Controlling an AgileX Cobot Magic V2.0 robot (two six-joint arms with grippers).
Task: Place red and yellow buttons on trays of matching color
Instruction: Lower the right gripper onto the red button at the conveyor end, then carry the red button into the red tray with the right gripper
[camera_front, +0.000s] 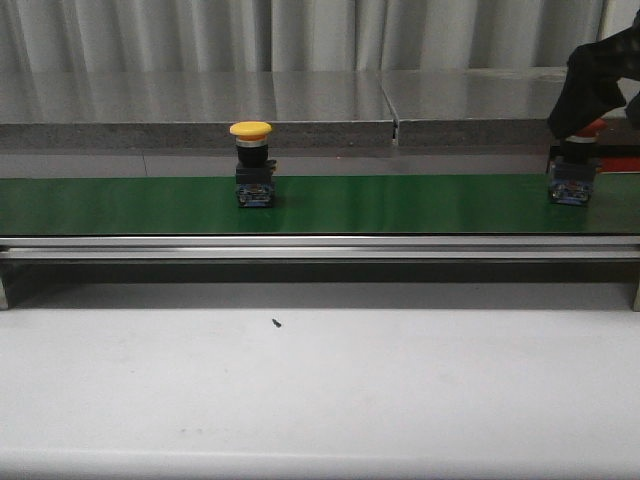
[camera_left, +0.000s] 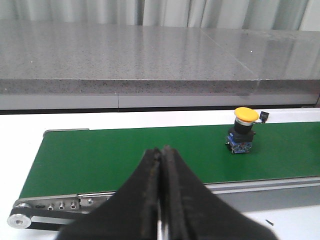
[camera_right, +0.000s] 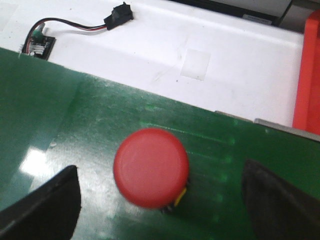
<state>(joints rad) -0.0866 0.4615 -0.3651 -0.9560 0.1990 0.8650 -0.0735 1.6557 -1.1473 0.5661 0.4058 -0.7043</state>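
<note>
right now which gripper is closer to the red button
Right. The right gripper sits directly over the red button on the green belt, open jaws either side. The left gripper is shut, far off at the belt's other end.

**Hidden, cropped and blurred parts of the scene**

In the front view, the right gripper (camera_front: 583, 118) covers most of the red button (camera_front: 590, 128), leaving only a sliver of its cap and the lower body visible. The arm runs off the right edge. The red tray (camera_front: 612, 160) appears only as a thin strip behind it, cut by the same edge.

In the right wrist view, the red button's cap hides its own body (a small yellow part peeks out below), and its outline is slightly blurred. A tiny dark speck (camera_front: 276, 322) on the white table is too small to identify.
</note>
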